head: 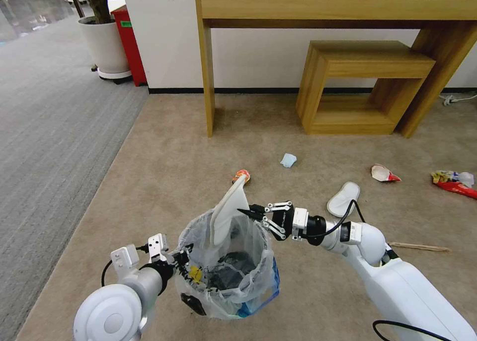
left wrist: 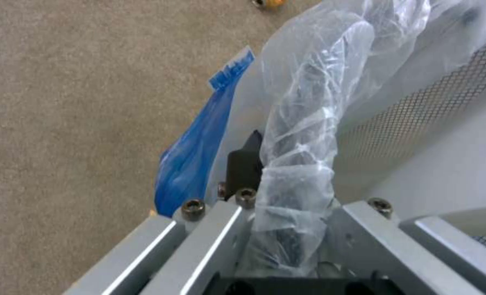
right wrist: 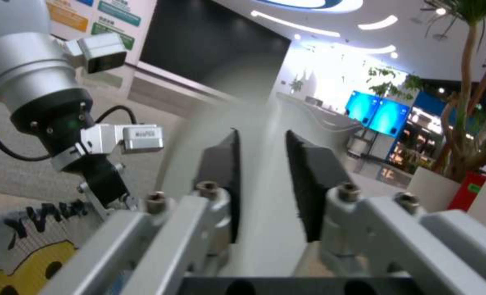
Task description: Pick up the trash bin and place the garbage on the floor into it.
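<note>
The trash bin (head: 258, 280), dark with a crinkly clear bag and blue at its lower side, is in front of me, low in the head view. My left gripper (head: 182, 262) is shut on its bag-wrapped rim (left wrist: 303, 123). A white slipper (head: 227, 213) stands on end, its lower part inside the bin's mouth, and my right gripper (head: 248, 213) is opening at its edge; in the right wrist view the slipper (right wrist: 265, 135) runs between the black pads (right wrist: 221, 159). On the beige carpet floor (head: 164, 182) lie another slipper (head: 343, 198), a light-blue mask (head: 288, 160), an orange can (head: 242, 175), a red-white crushed cup (head: 383, 173), a red wrapper (head: 454, 183) and a wooden stick (head: 420, 246).
A wooden desk (head: 206, 73) stands against the far wall with a low wooden stool (head: 357, 83) under it. Grey ribbed carpet (head: 49, 132) runs along the left. At the back left stand a white plant pot (head: 107, 48) and a red box (head: 130, 43).
</note>
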`<state>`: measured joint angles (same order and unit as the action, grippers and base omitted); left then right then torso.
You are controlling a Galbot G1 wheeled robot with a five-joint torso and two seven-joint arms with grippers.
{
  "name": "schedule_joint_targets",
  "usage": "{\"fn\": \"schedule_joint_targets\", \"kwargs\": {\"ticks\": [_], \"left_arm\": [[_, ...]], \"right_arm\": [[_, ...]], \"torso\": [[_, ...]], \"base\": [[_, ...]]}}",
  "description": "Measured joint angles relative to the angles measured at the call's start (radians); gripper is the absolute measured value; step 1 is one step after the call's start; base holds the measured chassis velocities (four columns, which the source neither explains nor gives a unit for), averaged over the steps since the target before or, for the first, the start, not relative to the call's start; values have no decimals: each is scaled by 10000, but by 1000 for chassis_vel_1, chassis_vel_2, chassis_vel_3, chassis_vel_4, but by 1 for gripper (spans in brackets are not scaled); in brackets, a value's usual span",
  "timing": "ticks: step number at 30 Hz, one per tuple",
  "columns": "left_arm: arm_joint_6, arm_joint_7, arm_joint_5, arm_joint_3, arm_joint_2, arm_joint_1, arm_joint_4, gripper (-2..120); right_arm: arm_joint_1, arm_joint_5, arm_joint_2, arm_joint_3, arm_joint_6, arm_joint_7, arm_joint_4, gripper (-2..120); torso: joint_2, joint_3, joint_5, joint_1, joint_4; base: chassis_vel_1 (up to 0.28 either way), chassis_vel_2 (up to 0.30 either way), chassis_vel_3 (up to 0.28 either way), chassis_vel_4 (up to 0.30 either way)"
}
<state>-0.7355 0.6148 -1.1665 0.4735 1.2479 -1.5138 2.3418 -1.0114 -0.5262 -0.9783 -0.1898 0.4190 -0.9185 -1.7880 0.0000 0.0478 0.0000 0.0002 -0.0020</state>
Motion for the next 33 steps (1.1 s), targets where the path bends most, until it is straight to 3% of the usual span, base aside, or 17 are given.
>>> {"fn": "schedule_joint_targets", "kwargs": {"ticks": [8,10,12,14,17,21,22,23,25,26,29,33], "left_arm": [[0,-65,8,-52,65,-56,127,1],[-1,-169,107,-84,110,-62,135,1],[-1,-171,122,-87,115,-65,134,1],[-1,-180,194,-87,138,-78,132,1],[-1,-180,201,-23,145,-70,124,1],[-1,-40,201,168,147,-36,91,1],[-1,132,201,342,134,-11,56,1],[-1,132,201,342,134,-11,56,1],[0,434,182,841,99,55,9,1],[0,434,182,841,99,55,9,1],[0,829,129,1570,96,211,7,1],[1,1034,354,2341,197,401,11,1]], "right_arm": [[-185,6,6,23,-23,66,-72,54],[-343,63,-3,35,-24,75,-115,68],[-366,73,-3,28,-23,76,-121,69],[-516,88,19,-65,5,176,-212,82],[-617,70,42,-163,49,497,-324,91],[-836,-32,35,-315,54,1818,-540,99],[-1028,32,1,-500,-228,3306,-746,100],[-1028,32,1,-500,-228,3306,-746,100],[-1419,410,-100,-1137,-983,6089,-1056,100],[-1419,410,-100,-1137,-983,6089,-1056,100],[-1957,497,-295,-1859,-1390,8191,-1325,100],[-2550,699,-684,-2753,-1543,8780,-1430,100]], "torso": [[0,0,0,0,1],[0,0,0,0,0],[0,0,0,0,0],[0,0,0,0,0],[0,1,0,0,0],[0,1,0,-1,0],[0,1,0,-1,1],[0,1,0,-1,1],[0,1,-2,0,1],[0,1,-2,0,1],[0,1,-1,0,0],[0,1,-1,-1,-1]], "base": [[0,0,0,0],[0,0,0,0],[0,0,0,0],[0,0,0,0],[0,0,0,0],[0,0,0,0],[0,0,0,0],[0,0,0,0],[0,0,0,0],[0,0,0,0],[0,0,0,0],[0,0,0,0]]}}
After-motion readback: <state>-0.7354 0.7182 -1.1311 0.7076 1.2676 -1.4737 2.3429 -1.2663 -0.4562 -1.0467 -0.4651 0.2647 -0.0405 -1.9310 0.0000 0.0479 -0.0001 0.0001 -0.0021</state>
